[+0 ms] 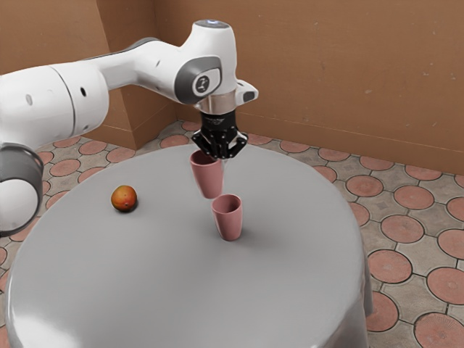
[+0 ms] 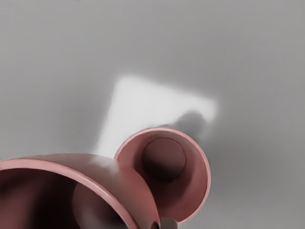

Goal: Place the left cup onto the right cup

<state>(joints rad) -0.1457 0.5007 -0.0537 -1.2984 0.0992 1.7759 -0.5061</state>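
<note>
The left cup (image 1: pixel 206 175) is pinched at its rim by the fingers (image 1: pixel 212 150), one inside the mouth and one outside as far as can be judged. It hangs directly beneath them, clear of the tabletop (image 1: pixel 145 283). A rim grip of this kind leaves the base and lower wall free, which is what nesting into another cup calls for. The cup is carried mouth up and somewhat tilted, probably because it is gripped on one side of the rim only.

The right cup (image 1: pixel 228 216) stands upright on the tabletop, below the fingers and slightly beyond them toward the exterior view's right. The base of the held cup is close above its rim but not yet over the opening. In the wrist view the wall of the left cup (image 2: pixel 109 179) overlaps part of the open mouth of the right cup (image 2: pixel 164 176). This suggests that a small sideways shift is needed before lowering. The tilt would best be allowed for, since a base arriving crooked could catch the rim and tip the standing cup.

An orange (image 1: pixel 125 198) lies well apart from the fingers, on the side away from the right cup, and is clear of the path.
</note>
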